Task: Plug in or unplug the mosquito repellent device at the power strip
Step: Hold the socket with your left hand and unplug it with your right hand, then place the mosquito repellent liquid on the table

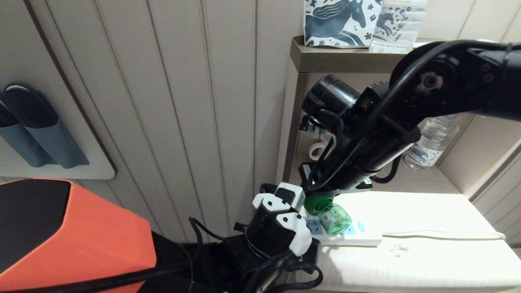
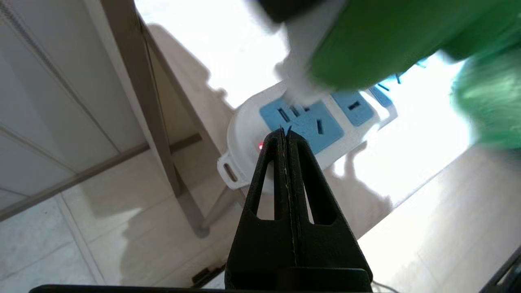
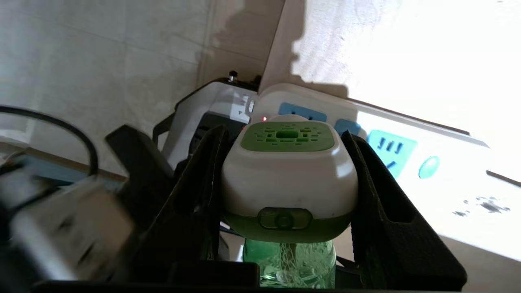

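Note:
The mosquito repellent device [image 3: 287, 179] has a white and green head over a translucent green bottle [image 1: 333, 217]. My right gripper [image 3: 285, 134] is shut on the head, one finger on each side. It holds the device tilted over the left end socket of the white power strip [image 1: 360, 239]; the prongs are hidden. In the left wrist view the device [image 2: 366, 44] hangs blurred above the strip's [image 2: 244, 134] light-blue sockets. My left gripper [image 2: 285, 132] is shut and empty, with its tips at that end of the strip beside a small red light.
The strip lies on a pale tabletop [image 1: 427, 260], with its white cord [image 1: 443, 234] running right. Behind are a white mug [image 1: 316, 149] and a clear water bottle [image 1: 431, 142] in a recess. A horse-patterned bag [image 1: 338, 22] is on the shelf above. The orange and black shape at lower left is part of my left arm.

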